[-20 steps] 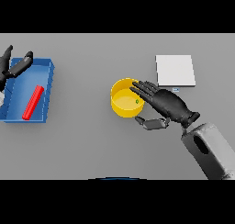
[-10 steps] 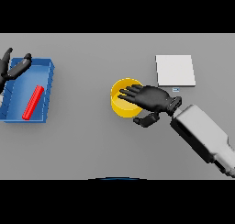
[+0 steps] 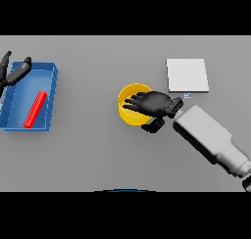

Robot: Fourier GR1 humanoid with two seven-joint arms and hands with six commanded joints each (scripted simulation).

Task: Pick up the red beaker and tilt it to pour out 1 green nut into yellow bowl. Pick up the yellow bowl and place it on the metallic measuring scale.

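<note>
Bowl [image 3: 128,110], yellow, sits at centre frame, just left of the right hand.

Left to right:
- Left hand [image 3: 11,72], upper left edge, over the corner of the blue tray [image 3: 51,98]. Fingers straight and spread, holding nothing. Partly cut off by the frame edge.
- Tray, left side, holds a red object [image 3: 35,108], long axis running lower left to upper right. It looks like a plain bar; I cannot confirm it is the beaker.
- Bowl, centre. Right part of its rim is covered by the right hand.
- Right hand [image 3: 153,105], arm entering from lower right. Fingers reach left across the bowl's opening, thumb below and outside the wall. Fingers look only loosely bent; the hand straddles the rim, but a closed grip is not evident.
- Scale [image 3: 187,75], a pale square pad, upper right of the bowl, near it.

Key relation: bowl lies directly under and left of the right hand; scale lies up and right, so a lift would carry the bowl that way. Right hand is far nearer than the left.

Hidden: bowl's interior under the fingers; no green nut can be made out.
</note>
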